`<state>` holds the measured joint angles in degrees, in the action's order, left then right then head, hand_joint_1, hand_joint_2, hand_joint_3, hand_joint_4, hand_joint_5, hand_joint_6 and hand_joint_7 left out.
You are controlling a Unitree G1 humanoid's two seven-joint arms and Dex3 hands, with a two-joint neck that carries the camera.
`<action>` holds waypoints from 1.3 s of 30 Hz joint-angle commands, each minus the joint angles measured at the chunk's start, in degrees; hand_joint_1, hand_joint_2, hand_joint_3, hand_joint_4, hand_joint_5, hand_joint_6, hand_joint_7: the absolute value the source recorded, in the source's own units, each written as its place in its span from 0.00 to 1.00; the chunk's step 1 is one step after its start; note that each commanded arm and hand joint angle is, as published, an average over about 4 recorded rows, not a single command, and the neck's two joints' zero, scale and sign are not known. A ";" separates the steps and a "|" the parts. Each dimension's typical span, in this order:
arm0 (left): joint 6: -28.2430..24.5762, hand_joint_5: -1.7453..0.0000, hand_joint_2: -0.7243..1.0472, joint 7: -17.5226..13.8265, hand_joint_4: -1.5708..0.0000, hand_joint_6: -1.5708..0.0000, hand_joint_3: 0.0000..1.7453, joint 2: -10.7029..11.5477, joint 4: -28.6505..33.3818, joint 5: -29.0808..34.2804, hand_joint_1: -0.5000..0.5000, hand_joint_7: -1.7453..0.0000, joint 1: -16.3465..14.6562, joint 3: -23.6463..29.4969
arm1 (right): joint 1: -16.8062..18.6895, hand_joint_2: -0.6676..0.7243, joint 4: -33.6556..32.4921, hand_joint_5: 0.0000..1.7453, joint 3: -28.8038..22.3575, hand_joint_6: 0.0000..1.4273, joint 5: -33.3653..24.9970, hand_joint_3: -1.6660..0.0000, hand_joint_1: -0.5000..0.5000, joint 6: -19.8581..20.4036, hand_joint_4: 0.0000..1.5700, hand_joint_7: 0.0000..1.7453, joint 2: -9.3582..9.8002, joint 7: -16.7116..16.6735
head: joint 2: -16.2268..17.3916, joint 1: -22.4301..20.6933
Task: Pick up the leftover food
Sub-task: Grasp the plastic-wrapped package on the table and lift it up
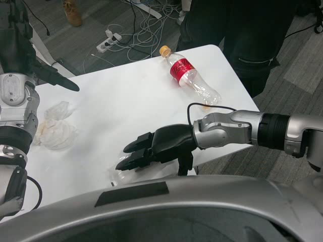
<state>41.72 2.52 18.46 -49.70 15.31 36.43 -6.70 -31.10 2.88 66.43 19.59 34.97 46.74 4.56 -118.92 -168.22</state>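
Note:
Crumpled white wrappers with brownish food stains lie at the table's left side, beside my left forearm. My left hand hangs raised above the table's far left corner, one finger stretched out to the right, holding nothing. My right hand reaches in from the right, low over the table's near edge, its fingers stretched leftward and slightly apart with nothing in them. Just under its fingertips lies a sizeable clear plastic package, reaching back under the hand. The hand is well to the right of the stained wrappers.
An empty clear bottle with a red label and orange cap lies on its side at the far right of the white table. A person in dark clothes stands behind the far right corner. Cables and a power strip lie on the floor.

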 commanded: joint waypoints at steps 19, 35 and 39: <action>-0.06 1.00 0.12 -0.08 1.00 1.00 0.00 2.31 0.31 1.43 0.00 1.00 -1.19 -3.60 | 4.18 0.07 6.24 0.42 -5.39 0.00 6.43 0.50 0.33 -1.62 0.00 0.00 -6.29 -0.87 | 4.03 -0.59; -0.06 1.00 0.10 -0.85 1.00 1.00 0.00 2.22 0.63 1.68 0.00 1.00 -2.79 -3.76 | 4.78 0.09 12.55 0.94 -12.92 0.45 11.92 0.18 0.17 0.89 0.71 0.87 -8.31 -1.48 | 5.87 -1.12; -0.06 1.00 0.12 -0.85 1.00 1.00 0.00 2.20 0.74 1.74 0.00 1.00 -2.94 -3.67 | 5.11 0.09 12.55 0.94 -14.44 0.63 11.88 0.14 0.17 1.94 0.81 0.91 -8.31 -1.33 | 5.69 -1.01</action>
<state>41.72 1.85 20.34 -49.34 16.90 34.00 -10.61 -27.32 14.61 52.04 30.51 37.06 37.87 2.12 -113.19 -169.25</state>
